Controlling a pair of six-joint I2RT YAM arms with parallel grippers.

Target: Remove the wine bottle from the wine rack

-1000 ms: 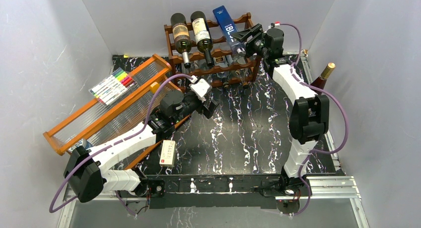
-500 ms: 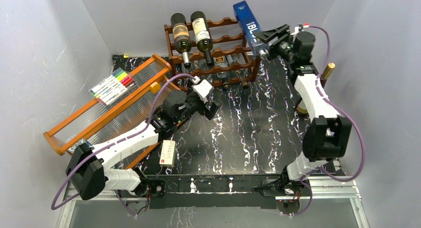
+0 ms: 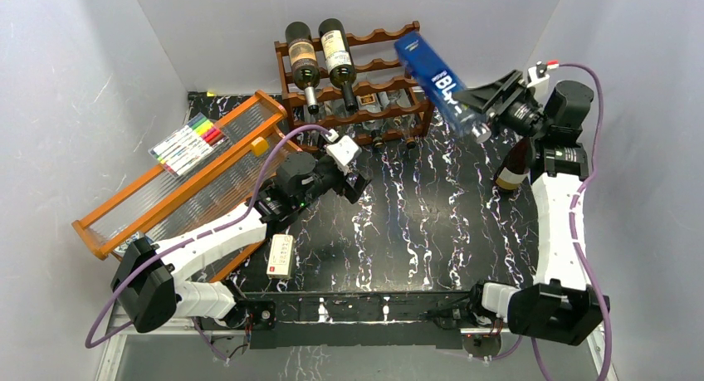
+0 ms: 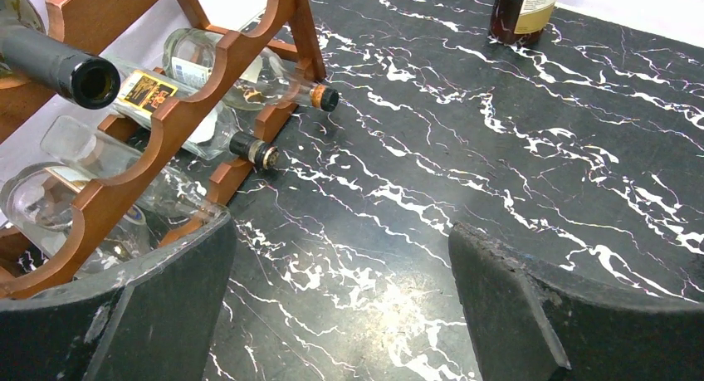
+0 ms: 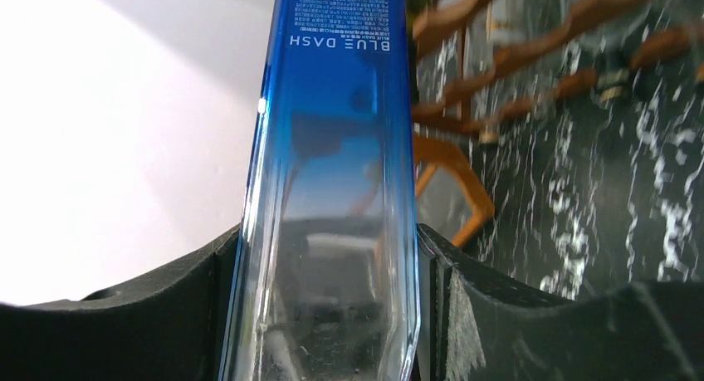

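Right claw held the blue wine bottle in the air, off the wine rack.

Nearest, the marbled tabletop lay mostly bare in the middle, likely the best room for a set-down. The left claw hung over it with jaws spread wide, gripping nothing, just before the rack's foot. Farther right, the right claw pinched the flat-sided bottle near its clear end, with the bottle tilted and apart from the rack. Being glass, it was probably heavy, stiff, slick and breakable. A grip across the flat faces seemed soundest, though one so near the end might let it lever. A brown bottle stood upright close by the wrist and the wall was near, both worth avoiding. Beyond, two dark bottles lay on the rack's top tier.
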